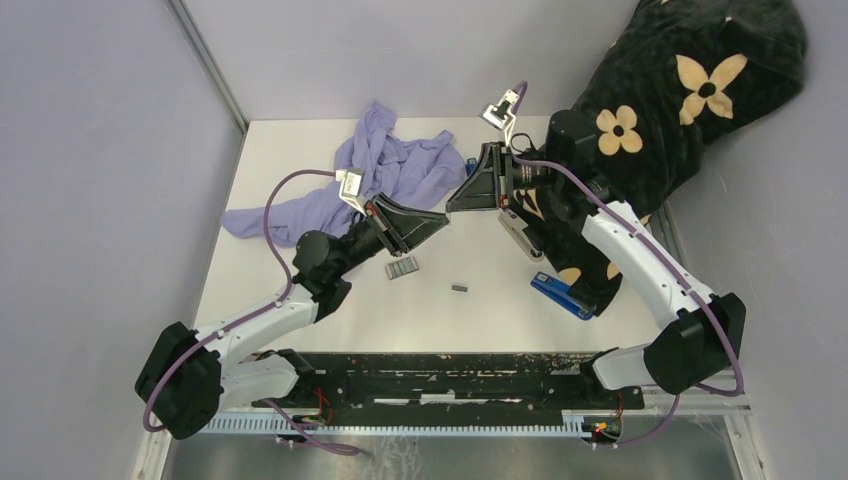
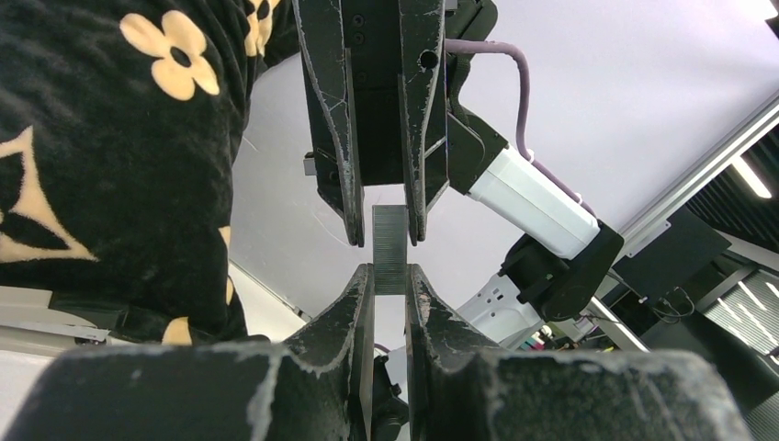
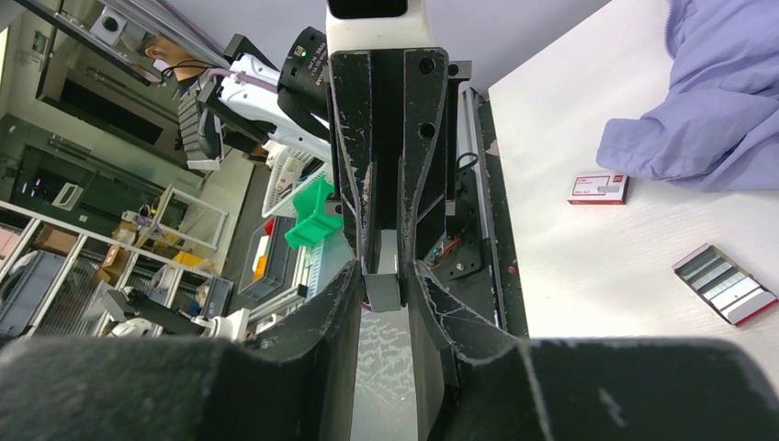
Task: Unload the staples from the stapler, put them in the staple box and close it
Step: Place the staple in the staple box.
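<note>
1. Far left: one purple cloth point(image 1: 385, 165) lies bunched on the desk point(image 1: 480, 325). The right wrist view shows one closed red-and-white box point(image 3: 597, 186) just beside it.
2. The left end effector point(image 2: 390, 274) is raised off the desk and clenched on the near end of a staple strip point(image 2: 389, 241).
3. Below it, one open tray point(image 1: 402, 267) lies on the desk with several more strips side by side. I cannot count them exactly.
4. The held strip hangs in the air between the two arms, over the middle of the desk and clear of both staplers.
5. One loose strip point(image 1: 460, 288) lies flat on the desk, near the tray but apart from it.
6. The right end effector point(image 3: 384, 276) is still part open around the far end of the same held strip.
7. Right side: two staplers, one grey stapler point(image 1: 520, 237) and one blue stapler point(image 1: 562, 296), both at the edge of one black flowered cloth point(image 1: 690, 110).
8. Handling, as I judge it: the strip is light, ribbed, slick metal, stiff but brittle. It will likely snap at its joints if bent or twisted between the two grips. Pinch the flat sides near the middle, gently.
</note>
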### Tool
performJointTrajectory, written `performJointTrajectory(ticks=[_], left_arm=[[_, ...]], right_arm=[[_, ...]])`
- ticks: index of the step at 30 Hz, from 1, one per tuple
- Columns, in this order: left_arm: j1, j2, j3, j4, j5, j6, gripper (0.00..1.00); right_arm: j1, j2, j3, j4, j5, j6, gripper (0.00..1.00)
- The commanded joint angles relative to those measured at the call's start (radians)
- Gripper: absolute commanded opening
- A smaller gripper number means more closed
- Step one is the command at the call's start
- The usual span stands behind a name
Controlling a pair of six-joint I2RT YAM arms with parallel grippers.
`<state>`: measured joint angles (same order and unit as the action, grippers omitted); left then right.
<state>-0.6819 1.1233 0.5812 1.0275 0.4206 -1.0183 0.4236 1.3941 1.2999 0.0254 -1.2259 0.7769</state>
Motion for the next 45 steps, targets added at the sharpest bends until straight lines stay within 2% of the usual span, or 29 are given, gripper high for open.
performJointTrajectory(ticks=[1, 4, 10, 13, 17, 20, 23, 27, 30, 32, 41, 45], left_arm=[[0.002, -0.006, -0.002, 0.053, 0.003, -0.034, 0.11], [0.002, -0.006, -0.004, 0.052, 0.003, -0.034, 0.11], [0.002, -0.010, -0.006, 0.041, 0.001, -0.034, 0.15], [0.002, -0.023, -0.011, 0.022, -0.008, -0.030, 0.27], [0.003, -0.084, -0.044, -0.033, -0.035, -0.010, 0.51], [0.005, -0.194, -0.094, -0.145, -0.090, 0.043, 0.63], [0.003, -0.344, -0.134, -0.336, -0.175, 0.132, 0.69], [0.004, -0.487, -0.152, -0.679, -0.301, 0.269, 0.71], [0.004, -0.535, -0.155, -0.872, -0.413, 0.373, 0.71], [0.004, -0.542, -0.173, -0.946, -0.480, 0.436, 0.71], [0.004, -0.546, -0.327, -0.878, -0.677, 0.521, 0.71], [0.004, -0.581, -0.391, -0.794, -0.725, 0.560, 0.73]], right_arm=[[0.005, -0.034, 0.051, 0.000, 0.004, -0.032, 0.30], [0.005, -0.034, 0.053, -0.005, 0.006, -0.037, 0.27], [0.006, -0.034, 0.053, -0.029, 0.008, -0.067, 0.12], [0.005, -0.037, 0.056, -0.076, 0.017, -0.111, 0.11], [0.004, -0.044, 0.055, -0.180, 0.043, -0.216, 0.11], [0.004, -0.057, 0.041, -0.282, 0.087, -0.351, 0.12], [0.005, -0.071, 0.016, -0.389, 0.164, -0.485, 0.12], [0.018, -0.081, -0.044, -0.429, 0.276, -0.599, 0.12], [0.043, -0.080, -0.077, -0.456, 0.349, -0.667, 0.12], [0.061, -0.080, -0.087, -0.476, 0.403, -0.710, 0.13], [0.161, -0.011, -0.090, -0.497, 0.589, -0.781, 0.13], [0.224, 0.044, -0.068, -0.511, 0.666, -0.808, 0.13]])
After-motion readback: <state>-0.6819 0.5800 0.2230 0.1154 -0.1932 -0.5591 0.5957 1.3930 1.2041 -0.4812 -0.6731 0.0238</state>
